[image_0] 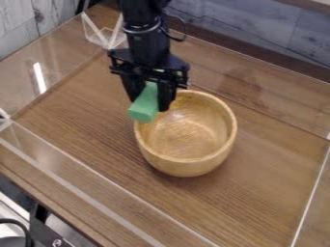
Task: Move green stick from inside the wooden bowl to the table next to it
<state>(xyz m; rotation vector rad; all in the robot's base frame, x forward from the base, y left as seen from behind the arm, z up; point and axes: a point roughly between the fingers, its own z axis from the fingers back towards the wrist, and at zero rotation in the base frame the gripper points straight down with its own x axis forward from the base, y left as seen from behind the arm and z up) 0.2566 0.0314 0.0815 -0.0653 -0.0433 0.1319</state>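
Observation:
My gripper (151,92) points straight down from the black arm and is shut on the green stick (145,104). The bright green block hangs from the fingers, lifted above the left rim of the wooden bowl (194,154). The bowl's hollow shows bare and light tan. The bowl stands on the brown wood-grain table (91,111), with bare tabletop to its left under the stick's outer side.
Clear acrylic walls (52,164) run along the table's edges on the left and front. A small clear stand (103,34) sits at the back left behind the arm. Grey wall panels lie beyond the table.

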